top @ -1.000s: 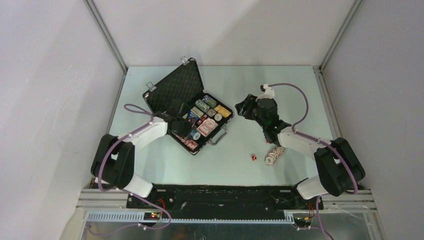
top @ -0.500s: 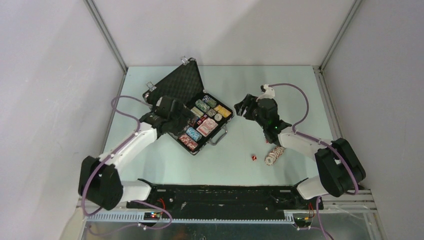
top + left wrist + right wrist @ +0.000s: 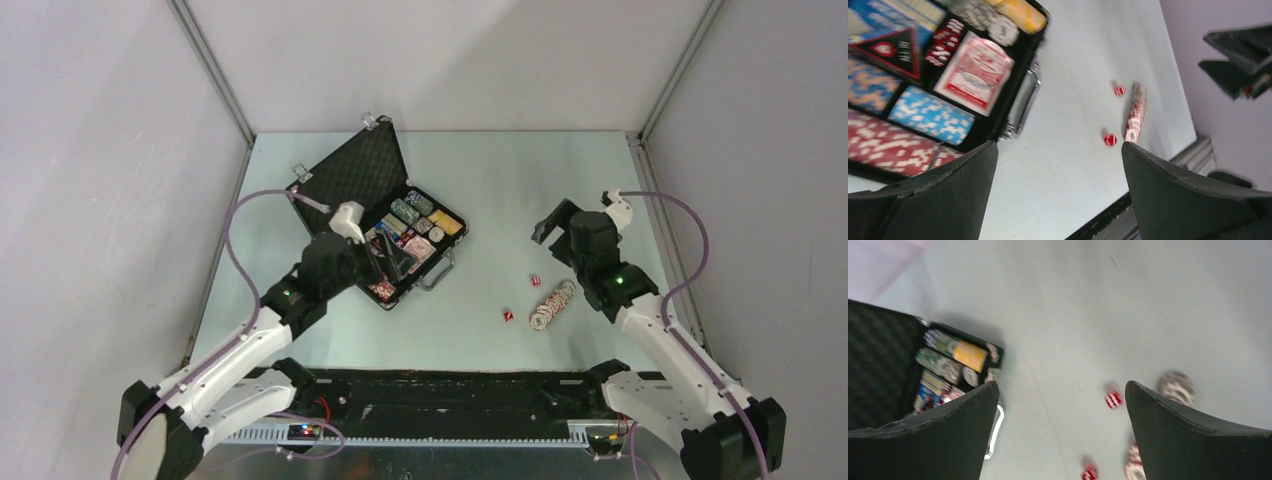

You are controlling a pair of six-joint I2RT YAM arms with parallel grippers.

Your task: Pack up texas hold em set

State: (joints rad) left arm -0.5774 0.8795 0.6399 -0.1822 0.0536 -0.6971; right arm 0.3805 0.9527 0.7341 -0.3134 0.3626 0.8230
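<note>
The black case (image 3: 352,172) of the texas hold em set lies open, its base holding rows of coloured chips (image 3: 930,115) and a card deck (image 3: 973,72). A row of red-and-white chips (image 3: 553,303) lies on its side on the table, with two red dice (image 3: 508,315) (image 3: 536,281) beside it. My left gripper (image 3: 392,262) hovers open over the case's near corner by the silver handle (image 3: 1020,107), empty. My right gripper (image 3: 552,222) hangs open above bare table behind the loose chips (image 3: 1175,386) and the dice (image 3: 1113,399), holding nothing.
Grey walls and metal frame posts (image 3: 215,80) close in the pale green table (image 3: 470,170) on three sides. A black rail (image 3: 450,385) with the arm bases runs along the near edge.
Both grippers have opened wide. The left arm has risen from inside the case. The right arm has swung right and back, away from the table's middle.
</note>
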